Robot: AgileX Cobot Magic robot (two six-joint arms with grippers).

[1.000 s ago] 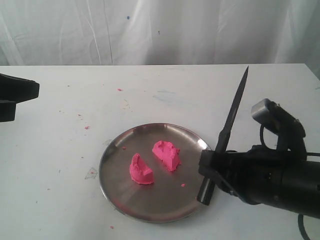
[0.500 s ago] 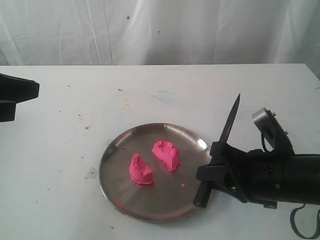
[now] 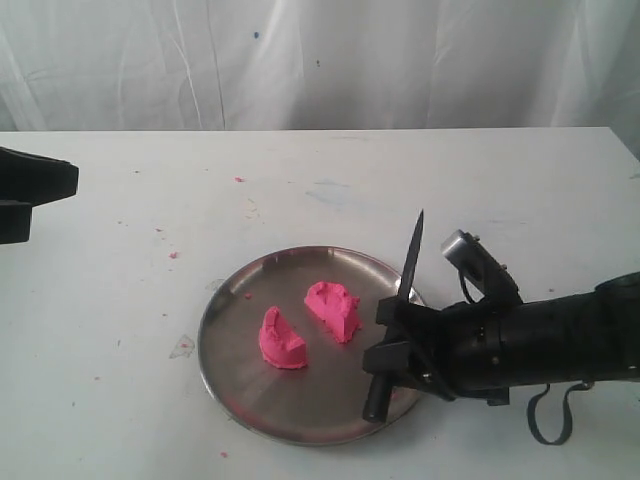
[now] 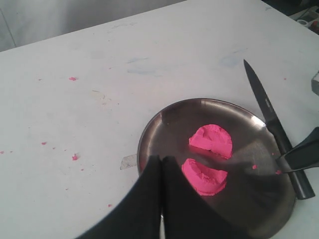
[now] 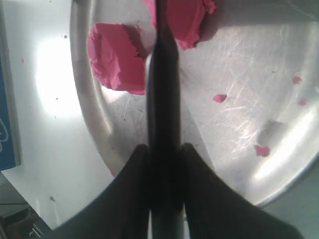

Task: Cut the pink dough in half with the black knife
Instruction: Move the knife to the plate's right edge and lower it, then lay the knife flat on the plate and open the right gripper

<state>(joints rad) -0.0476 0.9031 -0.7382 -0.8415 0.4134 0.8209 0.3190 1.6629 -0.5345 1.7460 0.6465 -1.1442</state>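
Note:
The pink dough lies as two rough halves, one point(image 3: 282, 340) nearer the front and one point(image 3: 333, 308) behind it, on a round steel plate point(image 3: 230, 300). My right gripper point(image 3: 395, 345) is shut on the black knife point(image 3: 408, 270) by its handle, over the plate's right rim. The blade points up and away, clear of the dough. In the right wrist view the knife point(image 5: 162, 99) runs between the fingers toward both halves point(image 5: 115, 62) point(image 5: 182, 17). My left gripper point(image 4: 162, 160) is shut on nothing and hovers far to the plate's left, well away from the dough.
Tiny pink crumbs point(image 3: 173, 255) dot the white table to the left of the plate, and a few more point(image 5: 261, 149) lie on the plate itself. A small flat scrap point(image 3: 182, 347) sits by the plate's left rim. A white curtain hangs behind the table.
My right gripper has carried the knife left and down, from beside the plate to over its right rim. The blade tip has dropped lower. The dough and the left arm have not moved.

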